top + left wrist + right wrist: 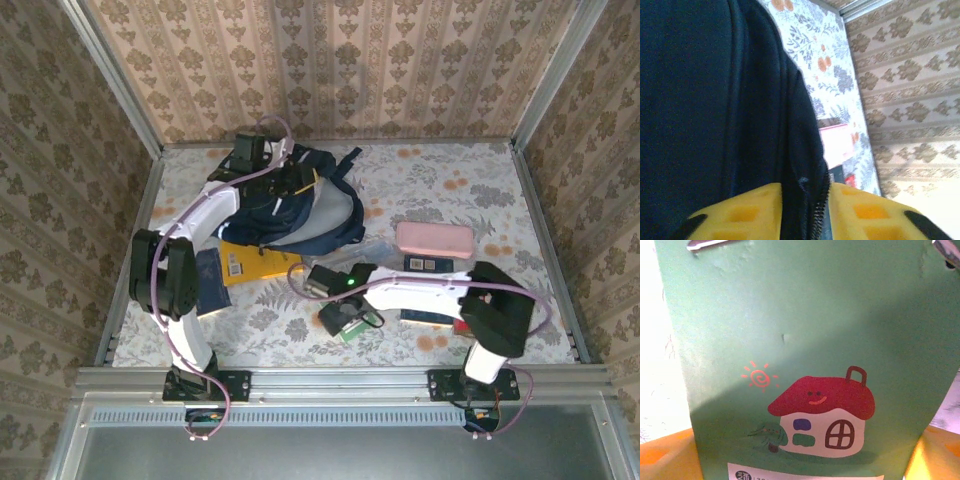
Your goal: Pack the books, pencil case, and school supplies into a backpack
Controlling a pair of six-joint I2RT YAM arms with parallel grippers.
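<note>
The large navy backpack (300,208) lies at the back of the table. My left gripper (292,182) is on its upper part, shut on a fold of its fabric and zipper edge (807,165), which passes between the yellow fingers (755,212). My right gripper (350,322) is at the table's front middle, shut on the small green book (790,330) with the red-and-white house picture. The yellow book (255,264) lies just in front of the backpack, with a navy book (208,283) to its left. The pink oblong box (434,240) sits to the right.
Another navy book lies in front of the pink box, partly under my right arm. A red pack (850,180) shows beyond the backpack's edge. Patterned walls (330,60) enclose the table on three sides.
</note>
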